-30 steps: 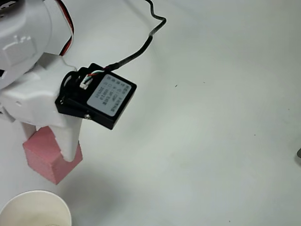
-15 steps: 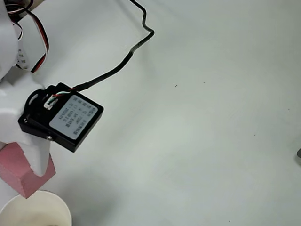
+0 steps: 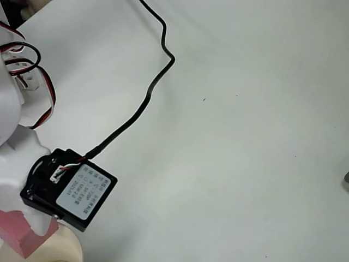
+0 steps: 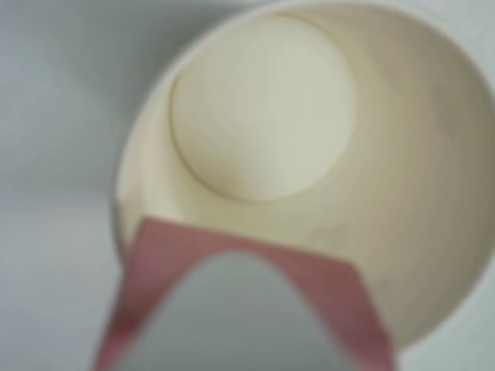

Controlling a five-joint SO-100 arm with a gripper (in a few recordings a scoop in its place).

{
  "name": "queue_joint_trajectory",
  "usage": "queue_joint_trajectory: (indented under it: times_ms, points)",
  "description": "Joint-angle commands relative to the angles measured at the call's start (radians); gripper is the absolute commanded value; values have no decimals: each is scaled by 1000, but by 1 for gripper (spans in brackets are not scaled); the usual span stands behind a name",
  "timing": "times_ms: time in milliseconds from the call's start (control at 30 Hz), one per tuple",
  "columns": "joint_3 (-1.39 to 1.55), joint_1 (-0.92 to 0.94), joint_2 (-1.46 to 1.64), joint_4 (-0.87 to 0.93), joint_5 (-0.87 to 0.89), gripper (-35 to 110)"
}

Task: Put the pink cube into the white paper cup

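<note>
The pink cube (image 3: 17, 236) hangs at the bottom left of the overhead view, with my gripper (image 3: 31, 229) shut on it under the white arm and its black camera module (image 3: 70, 189). A sliver of the white paper cup (image 3: 64, 246) shows just right of and below the cube, at the picture's bottom edge. In the wrist view the cup (image 4: 263, 108) opens wide right beneath me, its pale inside bare. The cube (image 4: 332, 297) sits at the bottom of that view, over the cup's near rim, with one white finger (image 4: 232, 325) across its front.
A black cable (image 3: 147, 93) runs from the camera module up across the white table (image 3: 245, 136). A small dark object (image 3: 347, 181) pokes in at the right edge. Red, black and white wires (image 3: 32, 82) loop at the upper left.
The arm has carried the cube down and to the left in the overhead view, from beside the cup to over its rim. The grip has stayed shut on the cube throughout.
</note>
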Motion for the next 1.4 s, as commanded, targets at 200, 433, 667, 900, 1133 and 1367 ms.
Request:
queue_joint_trajectory:
  times_ms: [200,433,667,900,1133,1367]
  points:
    - [-138,29,-9,12,-31,5]
    - [-152,34,-14,15,-34,19]
    - [-175,31,-14,11,-69,30]
    - [-225,28,-14,15,-106,37]
    - [-242,21,9,15,-121,38]
    - [-225,-5,41,15,-126,38]
